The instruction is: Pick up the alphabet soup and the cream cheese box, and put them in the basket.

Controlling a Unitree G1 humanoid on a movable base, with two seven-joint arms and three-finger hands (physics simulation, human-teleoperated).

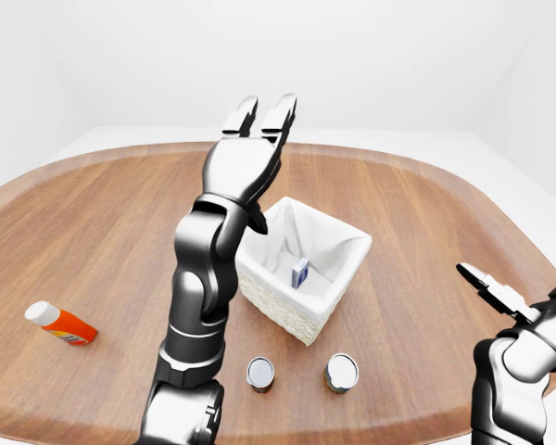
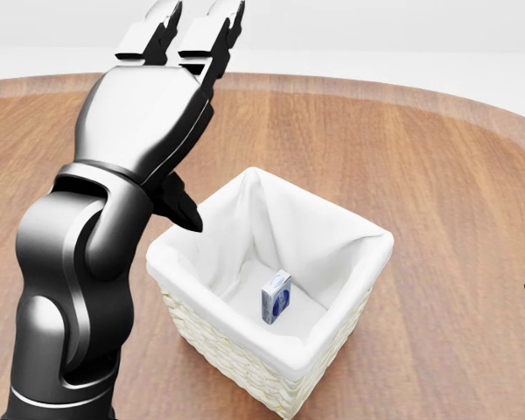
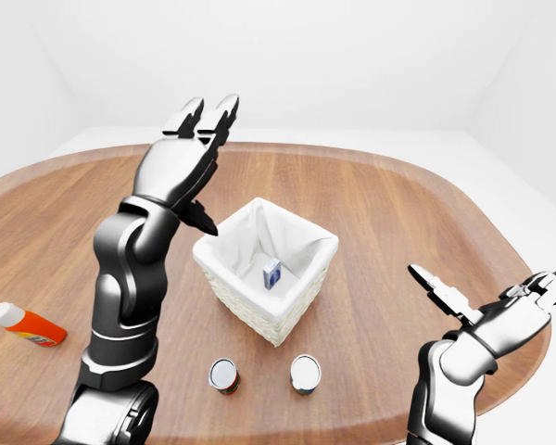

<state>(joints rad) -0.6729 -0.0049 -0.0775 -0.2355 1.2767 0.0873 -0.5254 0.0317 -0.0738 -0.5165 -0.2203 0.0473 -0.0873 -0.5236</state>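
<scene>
Left hand empty, fingers straight, upper left above basket | right hand spread, lower right | cream cheese box stands inside basket | two cans at bottom; which is soup unclear | approach chosen can from above, clear of basket rim.

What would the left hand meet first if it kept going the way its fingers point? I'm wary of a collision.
Nothing that shows: the left hand points up and away over bare table, above the basket. Depth is uncertain.
</scene>
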